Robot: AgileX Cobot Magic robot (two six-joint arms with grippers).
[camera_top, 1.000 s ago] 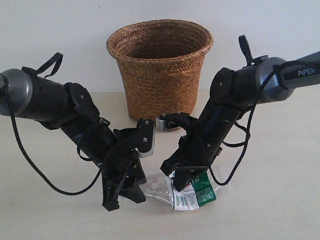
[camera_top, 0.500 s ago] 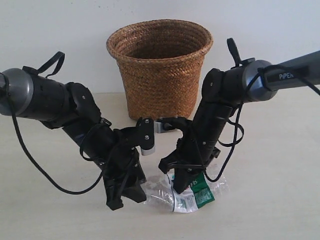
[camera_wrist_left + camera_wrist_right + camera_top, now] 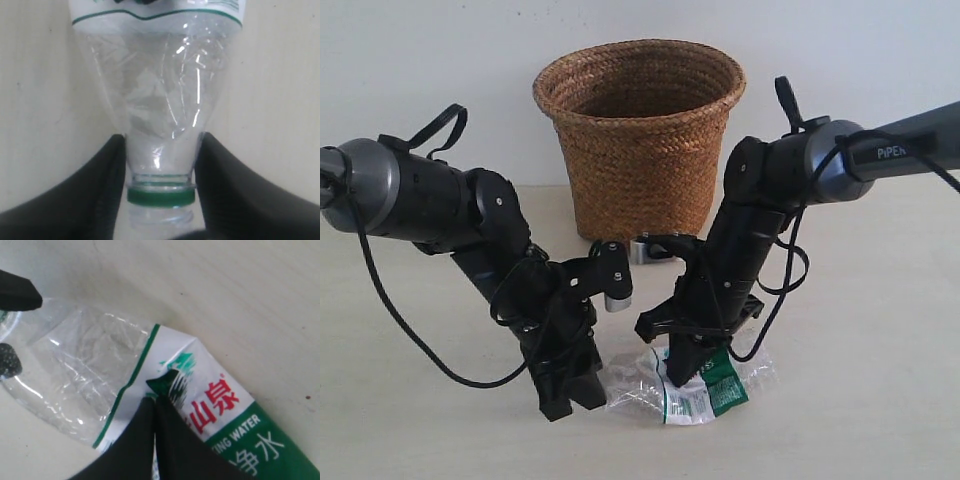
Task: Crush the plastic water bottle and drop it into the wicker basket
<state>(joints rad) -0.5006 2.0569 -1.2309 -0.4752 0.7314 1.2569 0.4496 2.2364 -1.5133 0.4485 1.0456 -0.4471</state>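
Observation:
The plastic water bottle (image 3: 705, 385) lies flattened on the pale table, in front of the wicker basket (image 3: 640, 130). In the left wrist view its clear neck and green cap ring (image 3: 161, 195) sit between the black fingers of my left gripper (image 3: 160, 145), which press on both sides of the neck. My right gripper (image 3: 155, 400) is pressed shut on the white-and-green label (image 3: 220, 405), with nothing held between its fingers. From outside, the left gripper (image 3: 575, 390) is at the bottle's left end and the right gripper (image 3: 680, 365) comes down on its middle.
The basket stands upright against the white wall (image 3: 440, 60), about a hand's width behind both grippers. Black cables (image 3: 410, 340) loop off each arm above the table (image 3: 880, 400). The left gripper's fingertips (image 3: 15, 292) show in the right wrist view.
My left gripper has moved slightly left and lower, still at the bottle's neck end. The right arm shifted slightly left at first and has since stayed on the label.

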